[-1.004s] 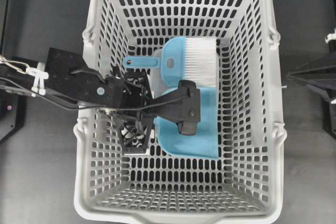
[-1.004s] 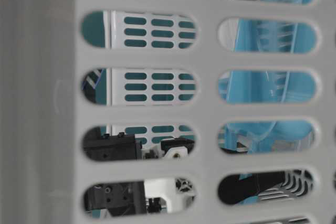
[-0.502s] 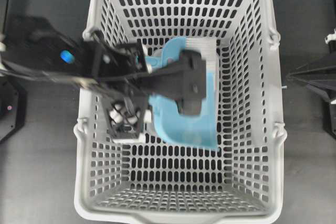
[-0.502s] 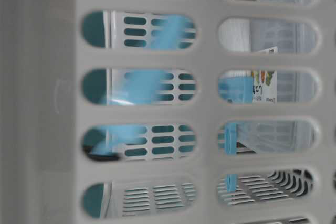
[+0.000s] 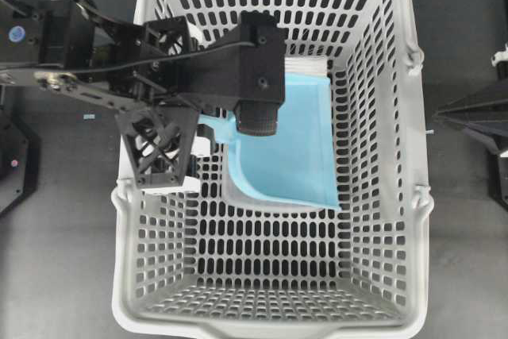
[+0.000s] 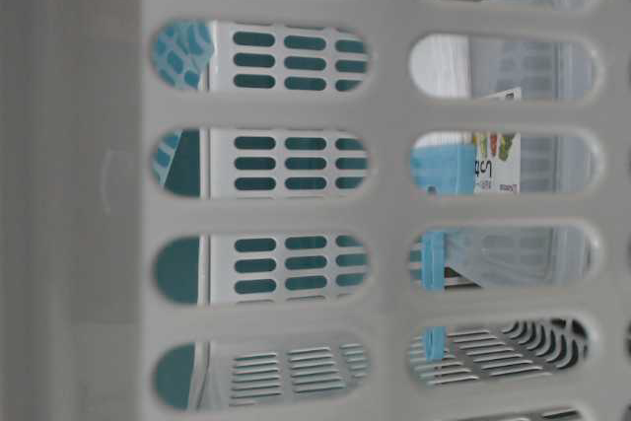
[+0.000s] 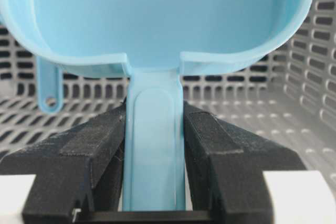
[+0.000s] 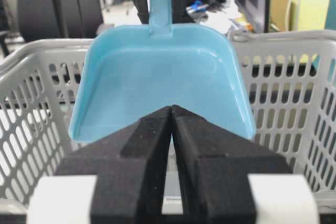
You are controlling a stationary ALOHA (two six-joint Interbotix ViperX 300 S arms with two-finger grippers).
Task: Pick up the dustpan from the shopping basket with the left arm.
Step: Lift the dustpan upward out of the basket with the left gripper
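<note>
Dark surface (image 5: 63, 275) lies under a large grey shopping basket (image 5: 274, 319) with slotted walls, which fills most of the overhead view. Reaching in from the left of that view, the left arm (image 5: 87, 61) carries its end effector (image 7: 156, 145) over the basket's upper left part, and the wrist view shows both padded fingers (image 7: 89, 150) pressed against the thin handle of the light blue dustpan (image 5: 290, 144), clamped on it from either side. The dustpan hangs above the basket interior with its wide pan toward the middle; from the right wrist view it appears tilted up with its handle's hole above the rim. A blue brush handle (image 7: 48, 88) with a hole shows below the pan's edge near the basket floor. The right end effector (image 8: 172, 129) sits outside the basket with its black pads closed together, holding nothing. Through the slots at table level, a blue piece and a printed label (image 6: 493, 160) are visible.
</note>
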